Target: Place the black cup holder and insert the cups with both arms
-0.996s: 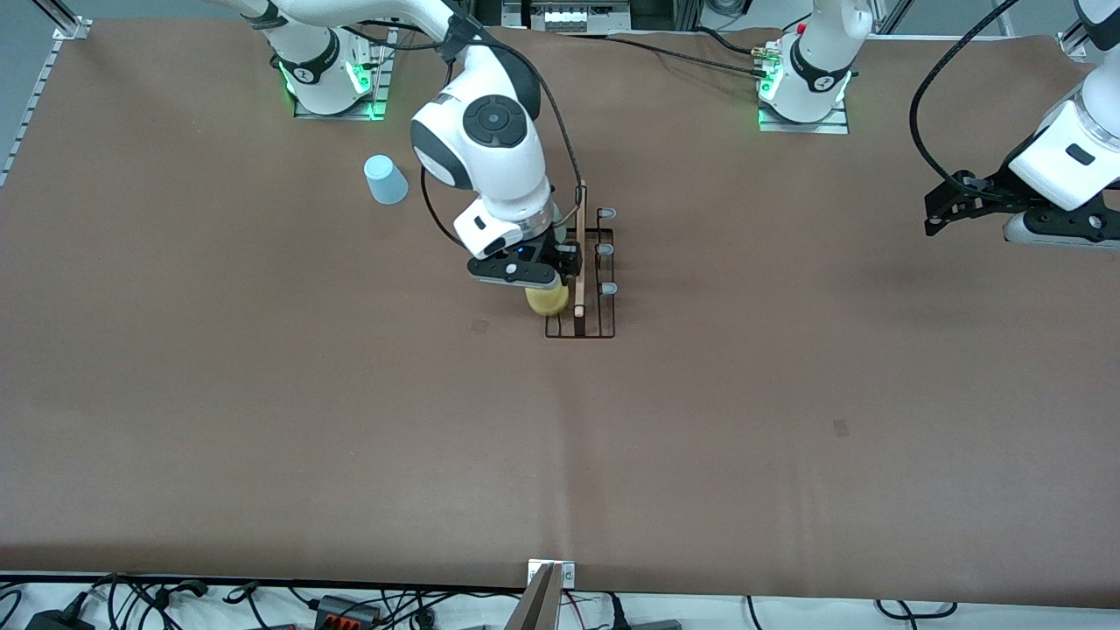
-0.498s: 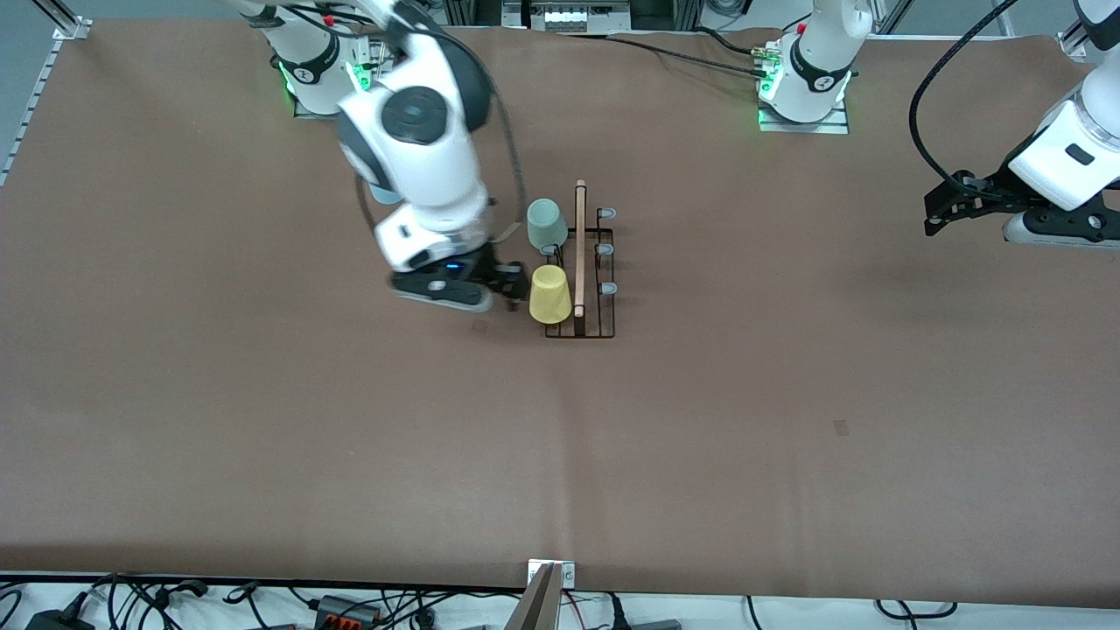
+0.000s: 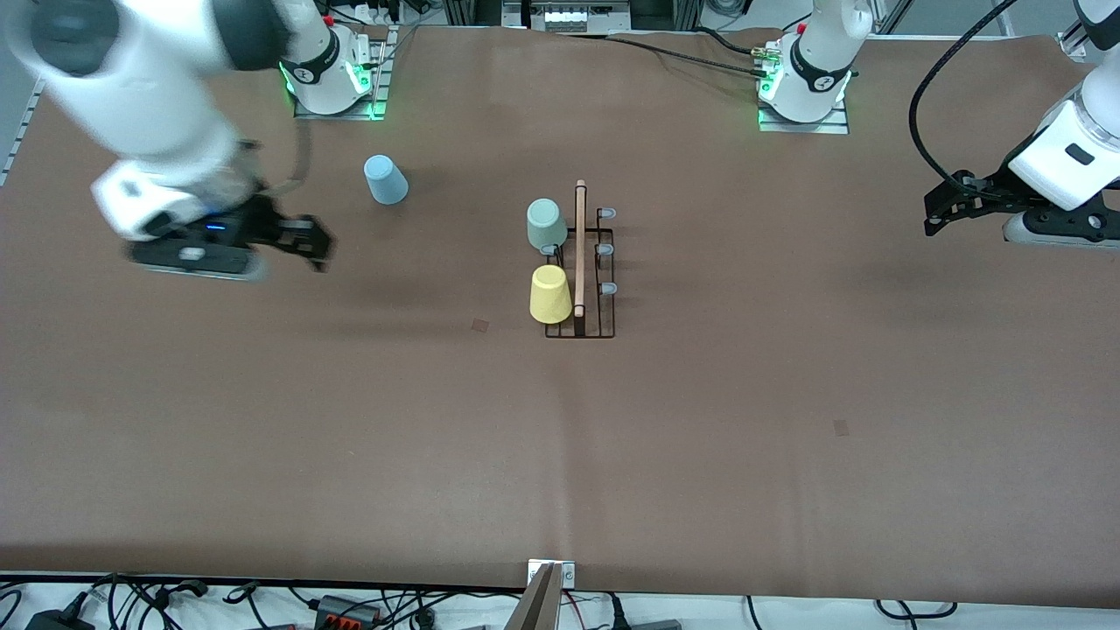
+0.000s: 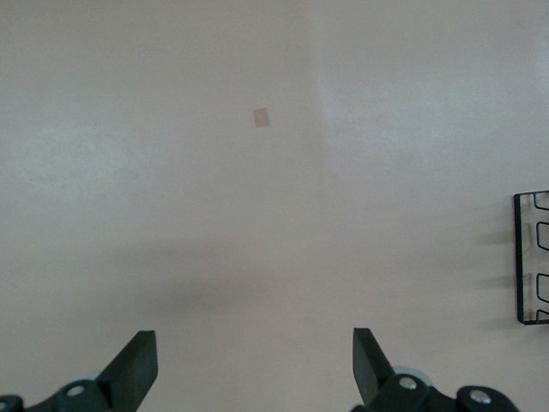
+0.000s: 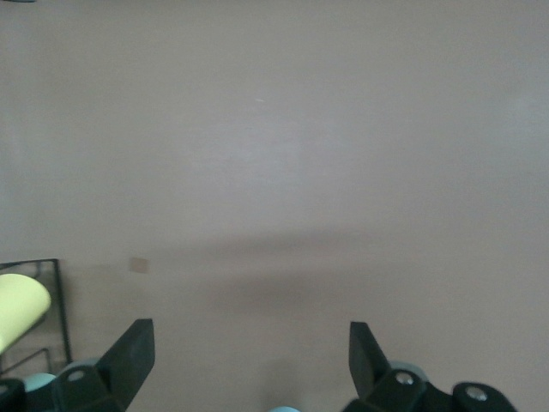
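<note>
The black cup holder (image 3: pixel 595 297) stands mid-table, its wooden rod (image 3: pixel 579 249) on top. The yellow cup (image 3: pixel 549 294) and the mint green cup (image 3: pixel 545 223) sit upside down on prongs on the side toward the right arm's end. The pale blue cup (image 3: pixel 385 179) stands upside down on the table near the right arm's base. My right gripper (image 3: pixel 320 249) is open and empty over bare table near the blue cup. Its wrist view (image 5: pixel 249 352) shows the yellow cup (image 5: pixel 17 311). My left gripper (image 3: pixel 930 217) waits open at its end, and its wrist view (image 4: pixel 255 365) shows a holder corner (image 4: pixel 530 262).
Three bare capped prongs (image 3: pixel 604 250) face the left arm's end. Small tape patches (image 3: pixel 479 325) (image 3: pixel 840 427) lie on the brown table. Cables and a metal bracket (image 3: pixel 551 573) run along the edge nearest the front camera.
My right gripper let go of the yellow cup on its prong, opened, and swung away toward its own end of the table. The left arm has not moved.
</note>
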Tool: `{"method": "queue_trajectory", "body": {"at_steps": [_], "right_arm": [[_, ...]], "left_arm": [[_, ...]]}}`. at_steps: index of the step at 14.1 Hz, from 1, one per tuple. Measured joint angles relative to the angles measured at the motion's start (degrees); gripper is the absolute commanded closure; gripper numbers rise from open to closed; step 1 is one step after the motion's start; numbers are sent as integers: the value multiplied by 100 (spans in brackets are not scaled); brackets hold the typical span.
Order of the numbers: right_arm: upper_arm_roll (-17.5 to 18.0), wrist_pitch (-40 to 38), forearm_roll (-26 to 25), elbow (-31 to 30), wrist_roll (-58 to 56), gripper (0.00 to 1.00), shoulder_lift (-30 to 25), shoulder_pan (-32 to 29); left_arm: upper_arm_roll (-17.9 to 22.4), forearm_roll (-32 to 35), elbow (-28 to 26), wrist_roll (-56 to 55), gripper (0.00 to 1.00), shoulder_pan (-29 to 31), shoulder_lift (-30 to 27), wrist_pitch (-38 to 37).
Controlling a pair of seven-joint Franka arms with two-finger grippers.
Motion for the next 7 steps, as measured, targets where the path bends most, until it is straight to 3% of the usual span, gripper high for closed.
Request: {"method": "queue_trajectory", "body": {"at_steps": [4,7], "right_arm": [[-1452,-374,406,94,-1313,0,-187,-214],[-2011,-859,408,372,-1572,0,-191,-298]], "left_arm": [[-3,0,1,0,0,1,0,0],[-3,0,1,0,0,1,0,0]]}}
